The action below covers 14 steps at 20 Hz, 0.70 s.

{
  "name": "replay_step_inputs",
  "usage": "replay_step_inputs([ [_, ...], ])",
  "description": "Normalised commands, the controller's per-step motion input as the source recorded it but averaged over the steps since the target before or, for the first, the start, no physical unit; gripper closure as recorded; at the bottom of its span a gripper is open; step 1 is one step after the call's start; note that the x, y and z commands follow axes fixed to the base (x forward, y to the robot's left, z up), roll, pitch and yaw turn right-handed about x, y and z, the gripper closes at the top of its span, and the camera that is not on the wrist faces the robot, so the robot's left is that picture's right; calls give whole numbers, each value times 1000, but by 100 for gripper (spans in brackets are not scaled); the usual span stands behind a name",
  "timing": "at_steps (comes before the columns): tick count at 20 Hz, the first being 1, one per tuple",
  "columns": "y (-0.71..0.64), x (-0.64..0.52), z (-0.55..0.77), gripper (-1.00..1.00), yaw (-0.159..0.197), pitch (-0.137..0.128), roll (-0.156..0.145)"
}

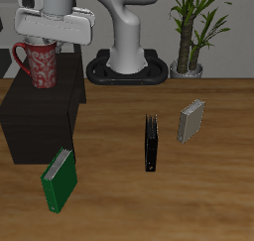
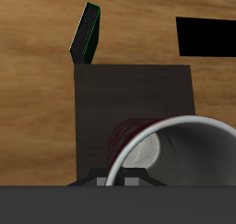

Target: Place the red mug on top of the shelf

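The red mug (image 1: 41, 64) with its pale speckled pattern stands upright at the back of the black shelf's top (image 1: 40, 121), its handle pointing away from the robot's base. I cannot tell whether its bottom touches the top or hangs just above it. My gripper (image 1: 43, 42) comes down from above and is shut on the mug's rim. In the wrist view the grey rim and red wall of the mug (image 2: 129, 137) fill the frame close to the gripper (image 2: 120, 180), with the dark shelf top (image 2: 129, 89) beneath.
A green book (image 1: 58, 179) stands before the shelf near the table's front edge; it also shows in the wrist view (image 2: 88, 34). A black book (image 1: 151, 143) and a grey book (image 1: 190, 121) stand mid-table. A potted plant (image 1: 193, 32) is at the back.
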Motion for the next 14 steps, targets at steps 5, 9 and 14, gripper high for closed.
replay_step_inputs([
  [5,16,33,-226,100,-33,6,-16],
  [9,-18,18,-179,100,30,21,-81],
  [14,24,11,-173,-100,-32,22,-9],
])
